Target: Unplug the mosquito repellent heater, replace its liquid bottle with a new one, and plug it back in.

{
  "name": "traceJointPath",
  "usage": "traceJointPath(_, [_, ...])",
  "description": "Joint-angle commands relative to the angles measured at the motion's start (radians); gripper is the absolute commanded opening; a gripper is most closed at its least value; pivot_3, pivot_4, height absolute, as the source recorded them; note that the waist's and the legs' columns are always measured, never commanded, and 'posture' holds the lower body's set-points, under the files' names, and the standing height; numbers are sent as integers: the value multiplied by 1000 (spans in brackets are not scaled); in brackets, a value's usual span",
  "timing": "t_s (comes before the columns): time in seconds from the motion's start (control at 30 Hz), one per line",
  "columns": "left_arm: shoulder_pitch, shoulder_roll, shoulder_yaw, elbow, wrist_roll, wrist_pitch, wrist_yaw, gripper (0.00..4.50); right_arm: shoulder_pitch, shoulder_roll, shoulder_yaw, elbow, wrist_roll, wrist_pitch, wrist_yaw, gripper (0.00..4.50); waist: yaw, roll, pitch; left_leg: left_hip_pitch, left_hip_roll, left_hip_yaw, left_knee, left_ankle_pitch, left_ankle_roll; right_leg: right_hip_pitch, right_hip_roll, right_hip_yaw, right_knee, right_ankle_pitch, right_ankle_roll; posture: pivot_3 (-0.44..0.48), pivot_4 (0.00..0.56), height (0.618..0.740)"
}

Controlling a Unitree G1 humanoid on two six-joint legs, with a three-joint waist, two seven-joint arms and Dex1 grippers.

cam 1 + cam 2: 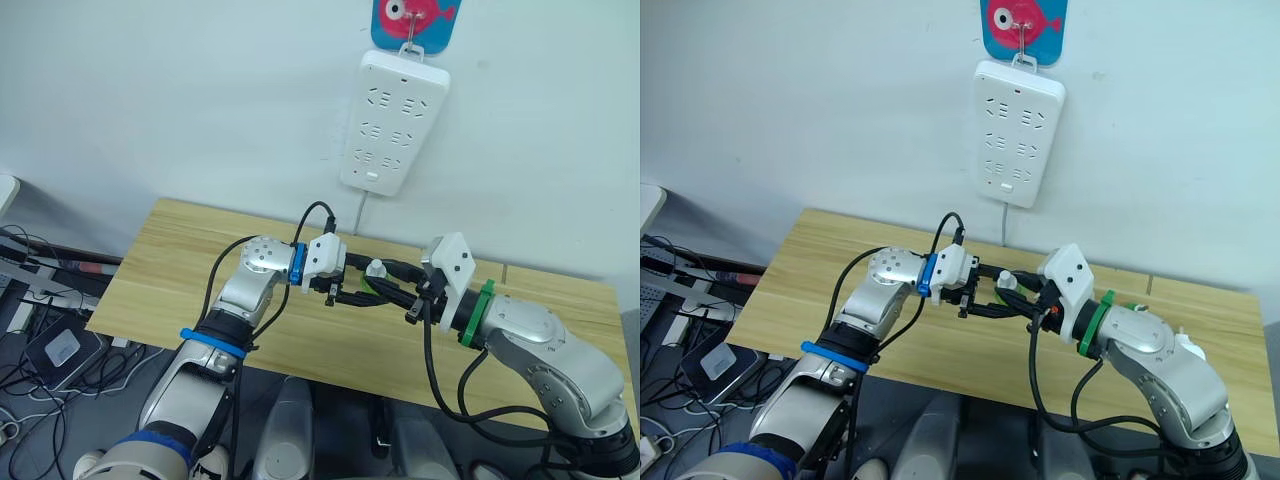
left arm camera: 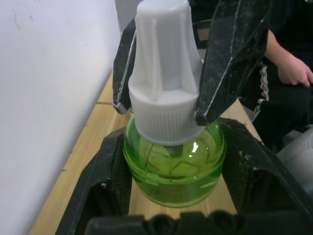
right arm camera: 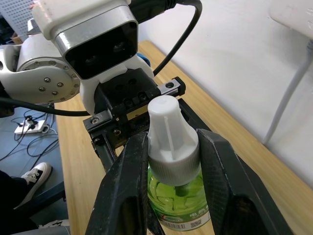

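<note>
Left wrist view: a clear green liquid bottle [image 2: 173,171] with a ribbed white cap [image 2: 164,73] sits gripped between both grippers above the light wooden table [image 1: 180,260] — the left gripper [image 2: 171,196] clasps its green body, the right gripper [image 3: 168,161] pinches its cap. A long white power strip [image 1: 392,120] hangs on the wall — nothing plugged in.
</note>
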Motion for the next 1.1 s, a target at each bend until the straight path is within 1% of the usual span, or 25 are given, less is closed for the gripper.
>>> traceJointPath(0.03, [28,2,-23,-94,-37,2,-67,2258,-64,-37,29,-1,71,-53,178,1106,0,0,0,0,0,0,0,0,0,0,0,0,0,0,0,236,267,740])
traceJointPath(0.13, [53,18,-59,-158,-56,14,-142,2258,-133,-65,71,75,111,-87,368,1106,-3,0,0,0,0,0,0,0,-1,0,0,0,0,0,0,239,263,740])
traceJointPath(0.2, [54,31,-76,-176,-63,13,-193,2258,-186,-76,92,157,119,-108,490,1106,-3,0,-1,0,0,0,0,1,-1,0,0,-1,1,0,0,247,255,740])
traceJointPath(0.3, [43,76,-123,-190,-95,0,-224,2258,-258,-90,122,285,89,-161,651,1106,-1,0,-1,0,0,-1,1,1,-1,0,0,-2,1,0,-1,259,250,740])
traceJointPath(0.4, [26,132,-174,-188,-130,-24,-224,2258,-310,-87,140,397,28,-237,726,1106,2,0,-1,0,0,-2,2,1,-1,1,0,-2,1,1,-1,264,244,740])
traceJointPath(0.47, [12,144,-183,-167,-142,-38,-224,2258,-320,-80,132,428,17,-253,731,1106,4,0,-1,0,0,-2,2,1,-1,0,0,-3,1,1,-1,263,243,740])
traceJointPath(0.53, [-2,141,-179,-141,-143,-46,-224,2258,-315,-86,119,430,15,-262,738,1835,9,0,-1,0,0,-2,2,1,-1,1,0,-3,1,1,-1,260,242,740])
traceJointPath(0.57, [-8,137,-174,-129,-140,-49,-224,2258,-308,-93,111,423,15,-264,740,2063,10,0,-1,0,0,-2,2,1,-1,1,-1,-5,1,1,-1,260,242,740])
traceJointPath(0.6, [-18,126,-162,-107,-132,-51,-224,2258,-291,-109,96,405,20,-263,741,2361,11,0,-1,0,0,-3,2,1,-1,1,-3,-7,1,1,-1,251,243,740])
traceJointPath(0.7, [-42,95,-128,-48,-109,-65,-220,2258,-217,-175,33,326,42,-239,726,3481,16,0,-1,-2,-1,-5,3,1,-1,1,-6,-15,1,1,-1,251,243,740])
traceJointPath(0.73, [-49,87,-118,-30,-101,-72,-218,2258,-189,-196,8,301,47,-231,716,3719,18,0,-1,-2,-1,-6,3,1,-1,1,-6,-16,1,1,-1,242,238,740])
traceJointPath(0.8, [-58,75,-101,-5,-92,-67,-201,2258,-119,-224,-51,250,39,-222,655,4425,17,0,-2,-2,-1,-7,3,1,-1,1,-6,-18,1,1,-2,236,237,740])
traceJointPath(0.9, [-57,65,-78,12,-75,-69,-183,2258,-37,-232,-94,178,27,-200,559,4468,7,0,-3,-1,0,-8,3,1,-1,1,-5,-18,2,1,-2,229,237,740])
traceJointPath(1.0, [-55,55,-57,21,-55,-59,-143,2258,14,-196,-110,93,26,-160,434,4468,0,0,-3,0,0,-8,3,2,-2,1,-5,-18,4,2,-3,229,237,740])
traceJointPath(1.1, [-60,42,-34,42,-26,-48,-74,2258,19,-84,-59,19,-67,-121,200,4468,-8,0,-4,0,1,-8,3,3,-3,1,-4,-18,7,2,-3,228,240,740])
